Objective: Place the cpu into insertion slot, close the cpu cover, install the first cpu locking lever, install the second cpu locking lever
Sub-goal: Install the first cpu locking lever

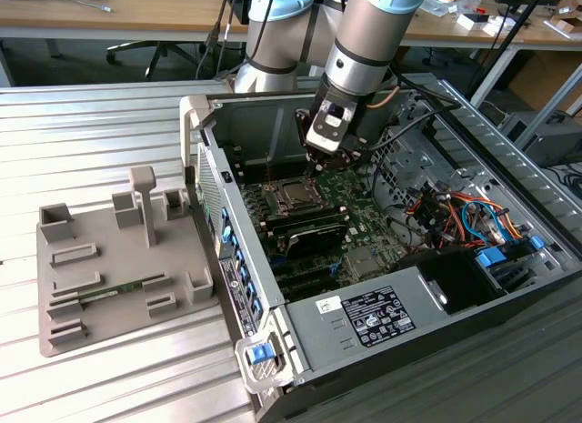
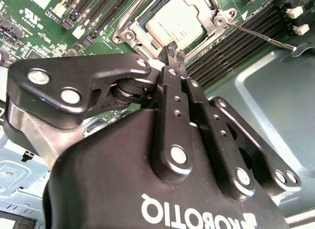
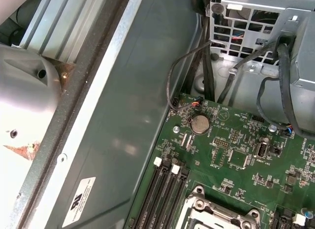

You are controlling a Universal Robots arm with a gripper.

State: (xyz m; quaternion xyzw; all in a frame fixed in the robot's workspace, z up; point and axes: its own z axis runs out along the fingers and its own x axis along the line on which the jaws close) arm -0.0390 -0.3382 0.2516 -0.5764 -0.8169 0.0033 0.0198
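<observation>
The cpu (image 2: 174, 21) lies flat in the insertion slot (image 1: 293, 196) on the green motherboard, its silvery top showing through the cut-out of the cpu cover (image 2: 132, 36), which lies down around it. My gripper (image 2: 173, 50) hangs just off one edge of the cover, shut, with nothing visible between its black fingertips. In the exterior view the gripper (image 1: 318, 166) stands over the far side of the socket inside the open computer case. A thin metal locking lever (image 2: 261, 36) runs out from a corner of the socket over the memory slots. A corner of the cover frame (image 3: 209, 212) shows in the first wrist view.
Long black memory slots (image 2: 231, 49) flank the socket. Black cables (image 3: 206, 66) and a coin battery (image 3: 199, 124) sit near the case wall. Coloured wiring (image 1: 455, 214) fills the case's right. A grey fixture tray (image 1: 109, 259) lies on the slatted table at the exterior view's left.
</observation>
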